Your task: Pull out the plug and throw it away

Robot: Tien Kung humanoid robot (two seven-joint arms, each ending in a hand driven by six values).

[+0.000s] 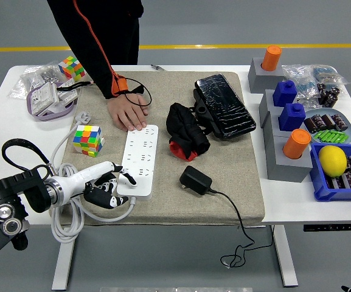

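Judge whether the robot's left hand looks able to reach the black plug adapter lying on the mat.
Probably yes. The left hand is at the power strip's near end, and the black plug adapter lies to its right with only the strip's end and bare mat between.

Left robot hand (105, 184), fingers loosely curled

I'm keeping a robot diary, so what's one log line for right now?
left hand: curled, by power strip's near end | plug: out, lying on mat | person's hand: flat beside strip's far end
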